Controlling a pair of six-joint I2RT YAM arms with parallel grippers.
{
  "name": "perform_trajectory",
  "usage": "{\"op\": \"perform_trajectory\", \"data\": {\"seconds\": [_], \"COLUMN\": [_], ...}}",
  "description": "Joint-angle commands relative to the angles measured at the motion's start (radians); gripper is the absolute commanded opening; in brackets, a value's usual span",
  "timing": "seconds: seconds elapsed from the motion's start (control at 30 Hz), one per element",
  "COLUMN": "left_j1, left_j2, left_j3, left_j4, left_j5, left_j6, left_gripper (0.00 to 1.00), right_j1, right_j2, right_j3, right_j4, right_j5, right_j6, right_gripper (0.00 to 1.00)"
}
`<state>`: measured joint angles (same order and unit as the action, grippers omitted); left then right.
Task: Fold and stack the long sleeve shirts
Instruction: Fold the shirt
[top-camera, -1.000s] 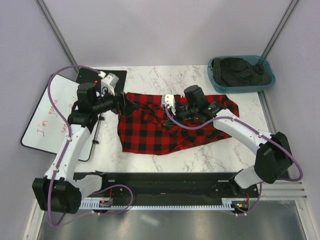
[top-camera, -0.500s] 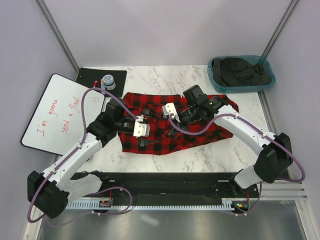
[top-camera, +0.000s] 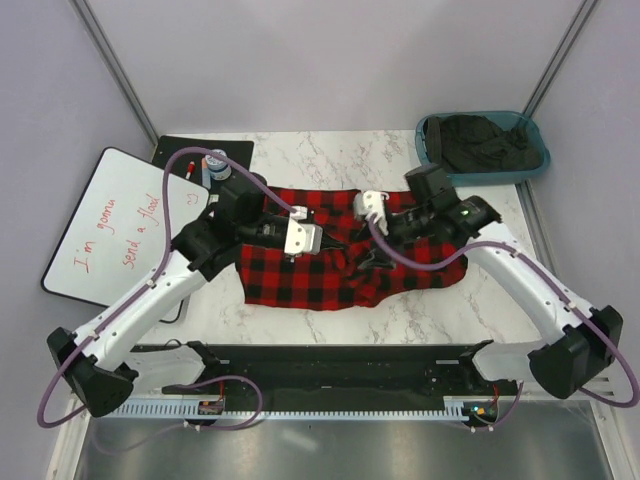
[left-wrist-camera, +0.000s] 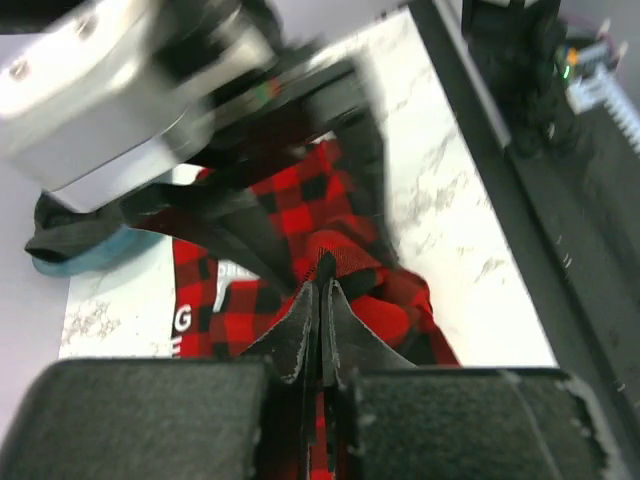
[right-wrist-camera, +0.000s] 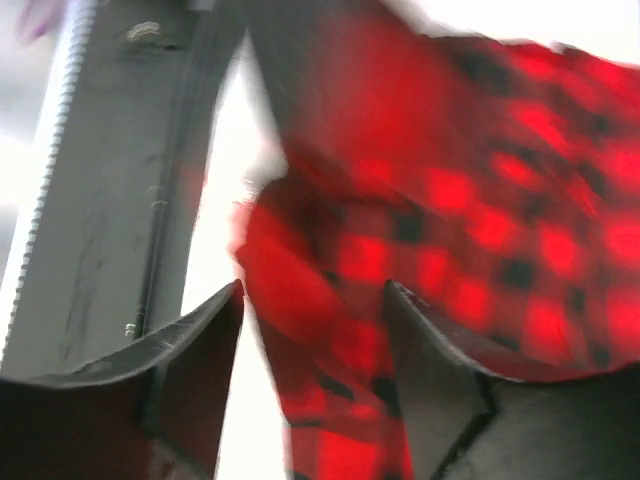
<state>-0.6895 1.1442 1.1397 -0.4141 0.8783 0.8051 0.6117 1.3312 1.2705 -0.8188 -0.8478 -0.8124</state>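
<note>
Red-and-black flannel shirt (top-camera: 290, 280) lies bunched and partly spread on the marble table (top-camera: 330, 160), directly under both sets of jaws.

Left gripper (left-wrist-camera: 321, 300): jaws clenched, with a raised ridge of the check cloth nipped at their very tip. The rest of the shirt hangs away below and ahead of them.

Right gripper (right-wrist-camera: 315, 290): jaws stand apart, released. Red check cloth fills the gap behind them, but the view is blurred, so I cannot tell whether the fingertips touch it.

From above, the two grippers sit close together over the middle of the shirt, the left one's tips pointing toward the right one's. Collar and sleeves are not made out in this heap.

Handling guess: the shirt is light, soft and floppy, with no stiffness. It will sag and drag from any single pinch, and layers will likely lift together. Flannel grips well and is not slippery or fragile. Better holds would be at an edge, such as the hem, shoulder seam or cuff, one per gripper and set apart, so the cloth stretches flat.

A teal bin (top-camera: 482, 148) of dark clothes sits well beyond the right jaws.
</note>
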Motion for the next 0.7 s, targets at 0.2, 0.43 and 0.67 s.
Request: {"op": "perform_trajectory", "data": {"seconds": [0.2,0.43,0.67], "left_j1": [-0.378,-0.513,-0.7], "left_j2": [0.192,0.425,0.474], "left_j3": [0.388,0.678,0.706], "left_j4": [-0.187,-0.327,-0.555], "left_j5": [-0.113,-0.016,-0.001], "left_j6": [-0.291,-0.344,-0.032], "left_gripper": [0.02,0.02,0.02], "right_j1": [-0.605,-0.679,-0.76], "right_j2": [0.101,0.29,0.358], "right_j3": [0.099,0.139,0.121], "right_j4": [-0.059,-0.41,-0.513], "right_j5": [-0.135,-0.044,0.013], "right_j6": [0.277,-0.051,-0.257], "right_gripper": [0.66,0.47,0.45]}}
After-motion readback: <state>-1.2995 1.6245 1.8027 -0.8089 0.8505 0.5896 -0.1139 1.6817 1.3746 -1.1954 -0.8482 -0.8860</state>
